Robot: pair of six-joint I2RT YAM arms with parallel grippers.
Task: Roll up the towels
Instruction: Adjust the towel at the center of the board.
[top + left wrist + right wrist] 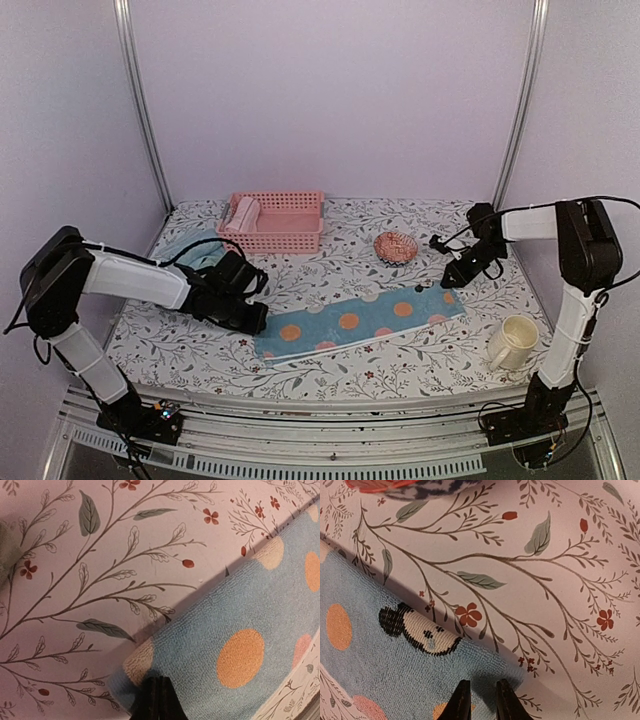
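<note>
A blue towel with orange and pink spots [360, 322] lies folded into a long strip across the table's middle. My left gripper [255, 318] is at its left end. In the left wrist view the fingers are shut [157, 700], pinching the towel's corner [240, 630]. My right gripper [450, 280] is at the strip's right end. In the right wrist view it stands slightly open [482, 700] just above the towel's corner [375, 665], with nothing between the fingers. A rolled pink towel [241, 215] lies in the basket. A light blue towel [190, 247] lies partly hidden behind my left arm.
The pink slatted basket [290, 225] stands at the back, left of centre. A pink shell-like object [396, 247] lies behind the strip, near my right gripper. A cream mug [513, 343] stands at the front right. The tablecloth has a floral print.
</note>
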